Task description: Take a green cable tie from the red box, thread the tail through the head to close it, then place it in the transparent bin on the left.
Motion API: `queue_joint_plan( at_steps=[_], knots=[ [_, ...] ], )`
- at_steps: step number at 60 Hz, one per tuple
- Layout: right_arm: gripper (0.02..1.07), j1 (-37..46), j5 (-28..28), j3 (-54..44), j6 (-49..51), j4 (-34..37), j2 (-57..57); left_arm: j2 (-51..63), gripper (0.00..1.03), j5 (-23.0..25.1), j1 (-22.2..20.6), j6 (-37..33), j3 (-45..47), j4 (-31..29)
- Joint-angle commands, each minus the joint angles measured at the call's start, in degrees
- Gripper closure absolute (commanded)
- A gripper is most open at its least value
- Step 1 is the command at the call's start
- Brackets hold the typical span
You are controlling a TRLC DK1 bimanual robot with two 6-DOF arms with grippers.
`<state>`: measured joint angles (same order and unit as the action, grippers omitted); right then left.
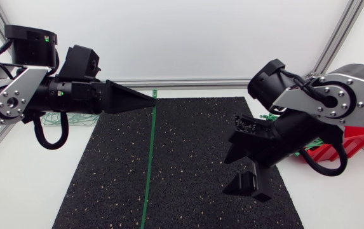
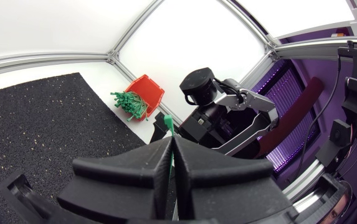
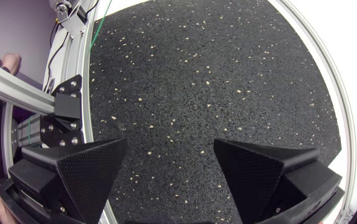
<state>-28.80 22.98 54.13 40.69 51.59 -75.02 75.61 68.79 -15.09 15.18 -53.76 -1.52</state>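
My left gripper (image 1: pixel 152 96) is raised over the far edge of the black mat (image 1: pixel 188 159) and is shut on the head end of a green cable tie (image 1: pixel 150 165). The tie hangs straight down and is unthreaded. In the left wrist view the tie's head (image 2: pixel 165 121) sticks out past the closed fingertips (image 2: pixel 169 144). My right gripper (image 1: pixel 248 166) is open over the mat's right half and holds nothing. Its fingers (image 3: pixel 81 174) stand wide above bare mat. The red box (image 1: pixel 354 144) with green ties (image 2: pixel 128 102) lies partly hidden behind my right arm.
Green tie loops (image 1: pixel 58 119) show behind my left arm at the back left, where the transparent bin is mostly hidden. White table surrounds the mat, with aluminium frame posts (image 1: pixel 201 82) along the edges.
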Motion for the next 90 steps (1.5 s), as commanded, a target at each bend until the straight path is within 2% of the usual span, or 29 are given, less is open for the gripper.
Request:
queue_joint_plan(
  at_steps=[1,8,14,17,23,29,35,42,46,53,60,63,73,79,90],
  knots=[
    [0.06,1.9,-1.19,1.51,1.94,-1.32,-0.03,1.29,0.99,1.17,0.41,-0.68,-1.79,-0.06],
    [0.06,2.61,-2.06,-2.62,7.65,-8.88,1.2,1.64,0.99,1.69,0.41,-0.68,-2.05,-0.15],
    [0.06,3.22,-2.68,-7.81,9.06,-21.1,5.24,1.99,0.99,2.31,0.5,-0.68,-2.4,-0.15],
    [0.06,3.48,-2.68,-8.51,8.62,-24.17,6.73,2.26,0.99,2.66,0.5,-0.68,-2.67,-0.24],
    [0.06,2.08,-9.18,-10.1,12.05,-27.07,7.7,2.96,0.99,3.1,0.5,-0.68,-3.55,-0.59],
    [0.06,-0.65,-13.75,-15.28,18.64,-37.53,9.11,4.19,0.99,3.54,0.33,-0.68,-4.6,-1.12],
    [0.06,-5.13,-19.55,-19.85,25.58,-44.65,10.34,5.77,0.99,4.95,0.5,-0.68,-6.27,-2.52],
    [0.06,-7.85,-20.96,-23.45,33.49,-52.03,11.48,7.35,0.99,5.91,0.94,-0.68,-8.21,-3.75],
    [0.06,-8.21,-21.49,-26.71,41.75,-61.17,11.48,8.59,0.99,6.35,1.12,-0.68,-9.52,-4.9],
    [0.06,-11.02,-23.69,-26.44,48.87,-62.14,11.65,9.82,0.99,6.88,1.38,-0.68,-10.93,-5.86],
    [0.06,-12.6,-23.69,-26.36,55.91,-67.41,12.36,10.96,0.99,7.14,1.64,-0.68,-12.16,-7.01],
    [0.06,-14.09,-22.19,-27.32,58.54,-71.81,13.41,11.57,0.99,7.32,1.73,-0.68,-12.6,-7.53],
    [0.06,-18.66,-19.91,-29.08,64.96,-71.19,16.05,12.1,0.99,7.41,2.52,-0.77,-12.86,-7.53],
    [0.06,-21.92,-21.22,-29.96,65.4,-75.41,14.47,12.28,0.99,7.41,2.79,-0.77,-12.86,-7.53],
    [0.06,-23.59,-17.53,-30.66,69.79,-80.77,12.09,13.33,0.99,7.41,2.79,-0.68,-13.65,-8.24]
  ],
)
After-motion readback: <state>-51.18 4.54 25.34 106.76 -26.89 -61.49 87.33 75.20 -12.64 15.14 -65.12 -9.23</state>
